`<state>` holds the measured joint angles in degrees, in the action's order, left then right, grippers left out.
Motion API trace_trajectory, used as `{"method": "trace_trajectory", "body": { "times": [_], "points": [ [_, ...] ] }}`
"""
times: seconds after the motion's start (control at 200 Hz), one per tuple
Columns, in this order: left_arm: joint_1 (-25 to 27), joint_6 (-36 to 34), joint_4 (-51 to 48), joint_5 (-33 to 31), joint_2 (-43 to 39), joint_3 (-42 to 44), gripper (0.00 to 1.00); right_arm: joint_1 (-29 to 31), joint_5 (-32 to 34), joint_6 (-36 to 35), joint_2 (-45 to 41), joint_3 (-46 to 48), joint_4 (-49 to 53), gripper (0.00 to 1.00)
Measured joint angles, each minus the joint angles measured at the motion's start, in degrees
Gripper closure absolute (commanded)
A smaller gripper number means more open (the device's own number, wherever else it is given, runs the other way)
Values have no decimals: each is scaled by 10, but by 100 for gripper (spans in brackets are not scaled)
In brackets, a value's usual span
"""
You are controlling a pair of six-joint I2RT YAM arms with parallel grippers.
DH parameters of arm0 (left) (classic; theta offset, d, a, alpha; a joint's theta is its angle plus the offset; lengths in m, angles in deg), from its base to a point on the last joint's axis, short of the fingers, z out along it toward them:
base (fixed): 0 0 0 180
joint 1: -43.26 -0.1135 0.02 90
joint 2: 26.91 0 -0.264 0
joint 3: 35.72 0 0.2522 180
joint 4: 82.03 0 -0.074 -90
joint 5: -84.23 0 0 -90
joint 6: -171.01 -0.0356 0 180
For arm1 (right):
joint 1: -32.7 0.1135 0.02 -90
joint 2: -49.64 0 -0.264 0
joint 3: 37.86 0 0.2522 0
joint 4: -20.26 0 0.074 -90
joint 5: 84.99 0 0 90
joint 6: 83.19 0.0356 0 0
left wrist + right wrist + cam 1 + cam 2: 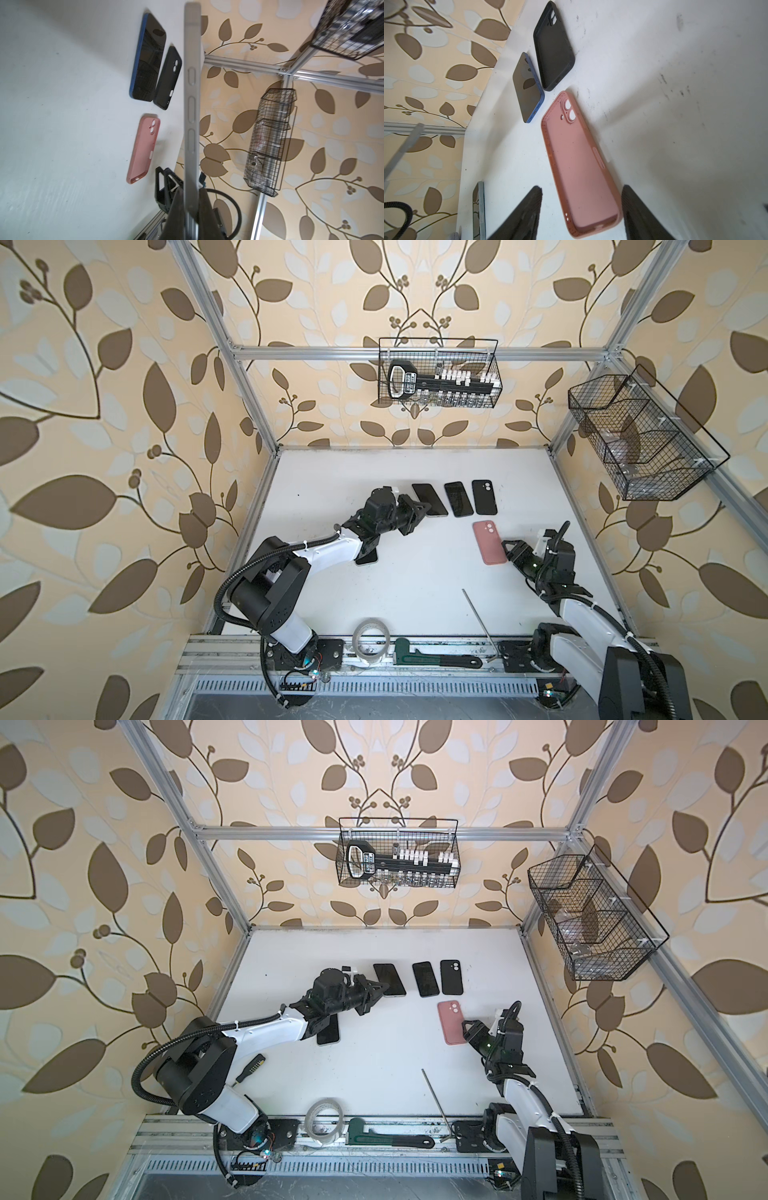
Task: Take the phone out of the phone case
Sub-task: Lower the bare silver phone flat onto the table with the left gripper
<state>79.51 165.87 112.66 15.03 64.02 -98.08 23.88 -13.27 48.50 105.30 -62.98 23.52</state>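
Two right fingers point(525, 214) flank the pink case point(581, 162) — left fingers point(176, 218) clamp the phone point(192, 104).

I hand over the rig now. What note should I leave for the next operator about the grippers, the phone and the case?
The left gripper is shut on one end of the phone.
The right gripper is open; its fingers stand on either side of the pink case, not gripping it.
The pink case lies empty on the table, near a blue phone and a black case.
Done: the phone is out of the case.
Left: probably only to set the phone down and pull both arms back.
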Motion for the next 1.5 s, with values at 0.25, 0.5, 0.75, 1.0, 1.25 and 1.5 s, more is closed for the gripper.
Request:
{"method": "trace_trajectory", "body": {
  "times": [0.25, 0.5, 0.75, 1.0, 1.25, 1.5],
  "points": [
    [53, -39, -17, -4, 39, 0, 100, 0, -12, -2, 15, -5, -12, 35],
    [95, -58, -12, -18, 124, -16, 100, 0, -17, -2, 15, -5, -17, 34],
    [119, -70, 9, -33, 183, -53, 100, 0, -20, -2, 15, -5, -19, 34],
    [132, -70, 35, -39, 215, -72, 100, 0, -21, -2, 16, -5, -27, 33],
    [137, -73, 69, -49, 234, -73, 100, -3, -23, -2, 22, -4, -31, 33],
    [145, -72, 98, -54, 249, -73, 95, -5, -25, -4, 22, -4, -33, 32]
  ]
}}
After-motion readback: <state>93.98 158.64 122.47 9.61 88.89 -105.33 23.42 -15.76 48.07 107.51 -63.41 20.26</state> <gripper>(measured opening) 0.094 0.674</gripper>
